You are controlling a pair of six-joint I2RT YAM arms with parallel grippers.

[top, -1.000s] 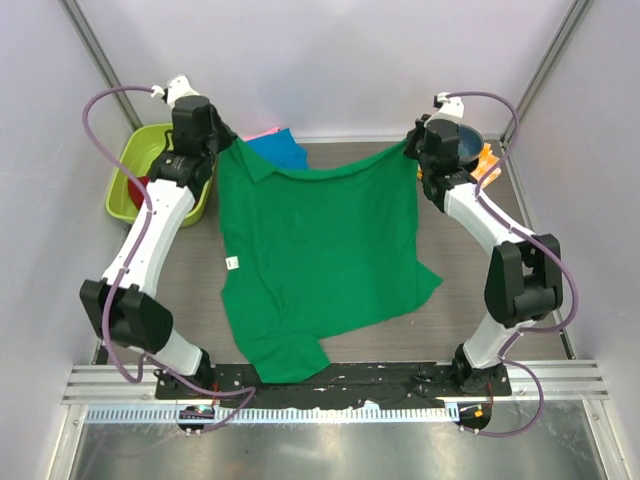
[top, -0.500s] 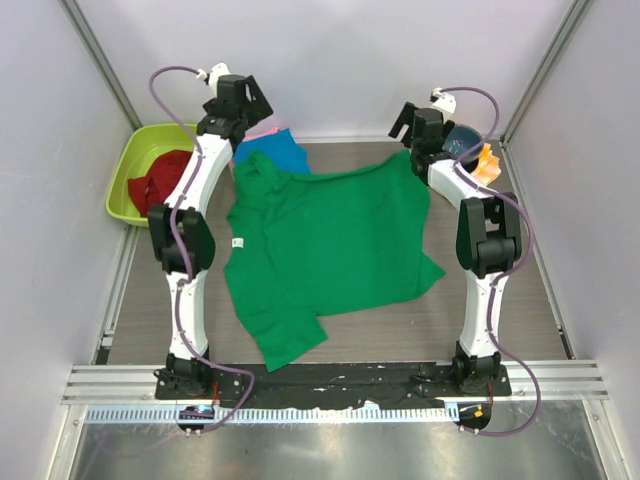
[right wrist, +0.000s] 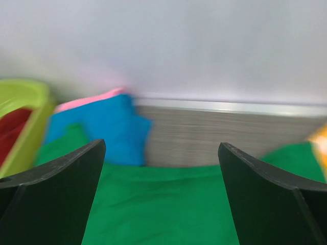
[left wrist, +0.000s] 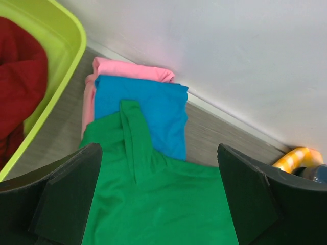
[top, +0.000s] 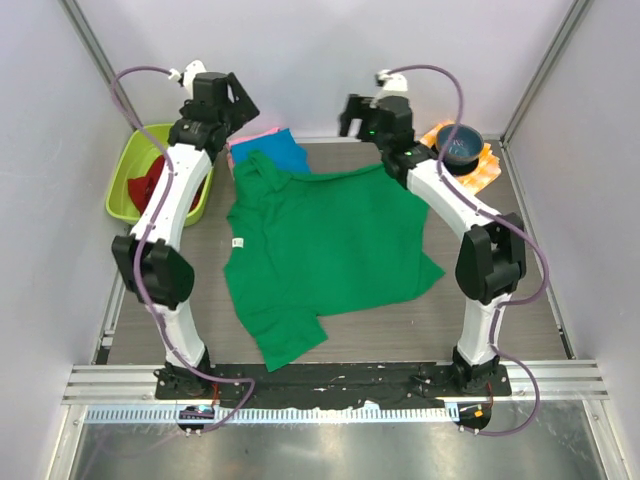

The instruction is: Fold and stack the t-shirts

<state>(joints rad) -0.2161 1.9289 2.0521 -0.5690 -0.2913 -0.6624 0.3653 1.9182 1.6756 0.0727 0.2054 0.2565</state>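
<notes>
Left gripper [left wrist: 158, 150] gapes empty, green t-shirt [top: 320, 250] beneath it, blue t-shirt [left wrist: 148, 109] and pink t-shirt [left wrist: 127, 71] just beyond; right gripper [right wrist: 161, 145], splayed and empty too, above the same cloth.

White links [top: 440, 190], black joints [top: 490, 265], purple cables [top: 128, 72]; black wedge claw fingers [left wrist: 66, 199].

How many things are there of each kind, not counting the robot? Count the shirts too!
Shirts: 3 (green shirt, blue shirt, pink shirt)
Red cloth: 1
Checked cloth: 1
Bin: 1
Bowl: 1
Total: 7
</notes>
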